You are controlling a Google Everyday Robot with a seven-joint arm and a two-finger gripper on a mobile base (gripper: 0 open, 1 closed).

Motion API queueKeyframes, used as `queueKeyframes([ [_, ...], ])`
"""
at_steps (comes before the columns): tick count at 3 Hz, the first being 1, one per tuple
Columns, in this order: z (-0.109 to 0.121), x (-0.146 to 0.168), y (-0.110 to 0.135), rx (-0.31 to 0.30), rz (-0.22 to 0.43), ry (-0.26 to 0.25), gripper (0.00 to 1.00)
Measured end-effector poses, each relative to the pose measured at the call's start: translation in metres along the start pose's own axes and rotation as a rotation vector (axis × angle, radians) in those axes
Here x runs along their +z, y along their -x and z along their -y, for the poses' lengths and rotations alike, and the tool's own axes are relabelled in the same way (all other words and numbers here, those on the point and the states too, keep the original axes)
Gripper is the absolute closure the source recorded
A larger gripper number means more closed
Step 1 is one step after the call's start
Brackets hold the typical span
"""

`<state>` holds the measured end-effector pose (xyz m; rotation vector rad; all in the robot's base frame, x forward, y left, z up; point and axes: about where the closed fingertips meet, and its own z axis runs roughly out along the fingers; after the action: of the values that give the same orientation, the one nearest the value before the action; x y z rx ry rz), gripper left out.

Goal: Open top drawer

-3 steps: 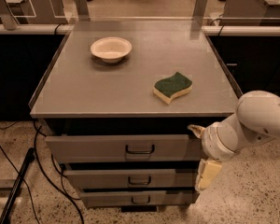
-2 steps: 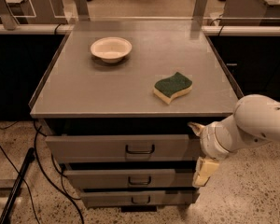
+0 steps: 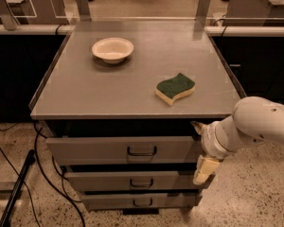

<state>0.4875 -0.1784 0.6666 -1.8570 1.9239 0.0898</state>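
The top drawer (image 3: pixel 99 150) is the widest grey front under the cabinet top, with a small dark loop handle (image 3: pixel 142 151) at its centre. It stands pulled out a little, with a dark gap above it. Two narrower drawer fronts (image 3: pixel 109 180) sit below it. My gripper (image 3: pixel 204 168) hangs at the end of the white arm (image 3: pixel 255 124), at the right end of the top drawer front, to the right of the handle and apart from it.
On the grey cabinet top (image 3: pixel 85 89) lie a white bowl (image 3: pixel 112 49) at the back left and a green and yellow sponge (image 3: pixel 175 88) at the right. Black cables (image 3: pixel 42 174) run on the speckled floor to the left. Desks and a rail stand behind.
The arm and gripper have shifted slightly left along the right end of the drawers. The drawers, bowl and sponge have not moved.
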Motion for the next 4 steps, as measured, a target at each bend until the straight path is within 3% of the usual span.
queueKeyframes([
  [4, 0.000, 0.026, -0.022, 0.066, -0.008, 0.074, 0.00],
])
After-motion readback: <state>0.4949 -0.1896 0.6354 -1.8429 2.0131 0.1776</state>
